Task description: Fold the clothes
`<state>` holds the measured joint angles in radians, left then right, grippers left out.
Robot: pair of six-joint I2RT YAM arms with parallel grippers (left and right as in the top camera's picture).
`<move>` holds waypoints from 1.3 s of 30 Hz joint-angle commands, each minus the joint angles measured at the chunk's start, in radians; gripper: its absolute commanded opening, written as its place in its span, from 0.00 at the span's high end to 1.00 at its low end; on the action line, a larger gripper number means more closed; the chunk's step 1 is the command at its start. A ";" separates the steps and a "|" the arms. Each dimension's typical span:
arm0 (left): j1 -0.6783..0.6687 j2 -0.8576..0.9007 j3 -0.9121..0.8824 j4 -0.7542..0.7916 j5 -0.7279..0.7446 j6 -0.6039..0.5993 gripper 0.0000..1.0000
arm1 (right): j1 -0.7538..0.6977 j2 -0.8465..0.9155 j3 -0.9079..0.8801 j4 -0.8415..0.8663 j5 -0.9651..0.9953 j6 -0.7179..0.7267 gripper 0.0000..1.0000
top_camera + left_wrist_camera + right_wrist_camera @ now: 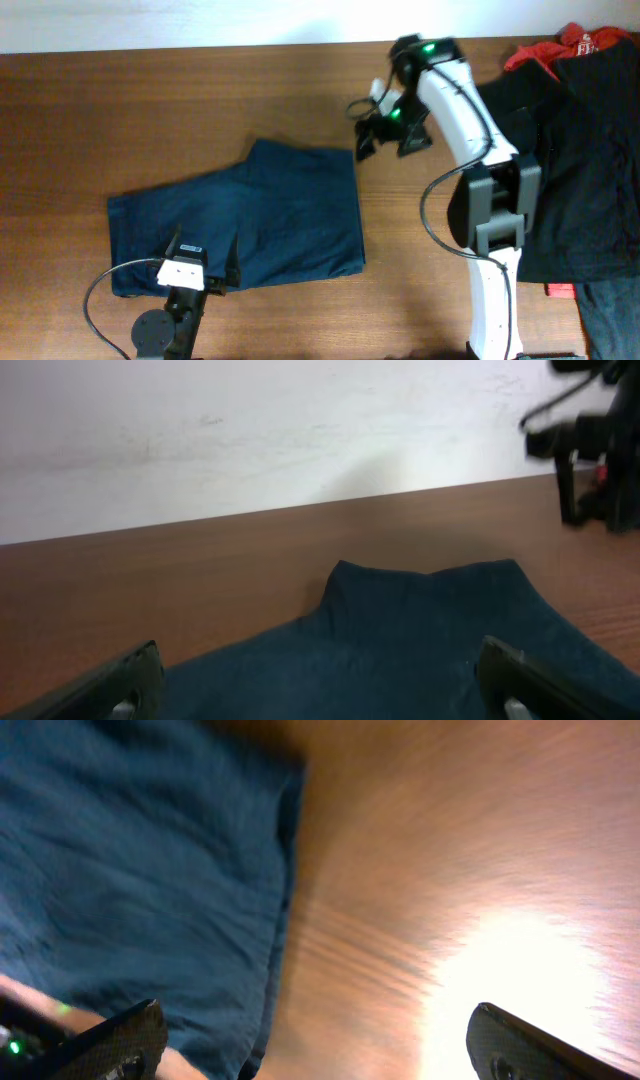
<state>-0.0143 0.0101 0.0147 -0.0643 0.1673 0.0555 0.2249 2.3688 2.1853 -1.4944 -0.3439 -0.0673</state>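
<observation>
A dark navy-blue garment [250, 225] lies flat and folded over on the wooden table. It also shows in the left wrist view [420, 640] and the right wrist view [130, 860]. My left gripper [195, 268] is open and empty over the garment's near edge; its fingers [320, 690] are spread wide above the cloth. My right gripper [385, 130] is open and empty, hovering just off the garment's far right corner; its fingers [315, 1045] straddle the cloth edge and bare wood. A pile of black clothes [570, 160] with a red printed piece [585, 42] lies at the right.
The wooden table [150, 110] runs to a white wall at the back. A grey-blue piece [612, 315] lies at the near right corner with a small red item [560, 290] beside it. The right arm's white body [490, 230] stands over the black pile's left edge.
</observation>
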 commanded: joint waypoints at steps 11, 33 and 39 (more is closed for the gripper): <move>0.004 -0.004 -0.006 -0.001 0.000 -0.006 0.01 | 0.161 -0.007 -0.399 0.277 -0.093 0.069 0.73; 0.004 -0.004 -0.005 0.092 0.052 -0.015 0.01 | -0.220 -0.154 -0.040 -0.082 0.255 0.230 0.36; 0.004 0.051 0.119 0.126 0.237 -0.041 0.01 | -0.134 -0.388 -0.039 -0.071 0.248 0.230 0.34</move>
<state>-0.0135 0.0154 0.0250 0.1211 0.3546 0.0349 0.0322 2.0480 2.1284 -1.5684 -0.1047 0.1577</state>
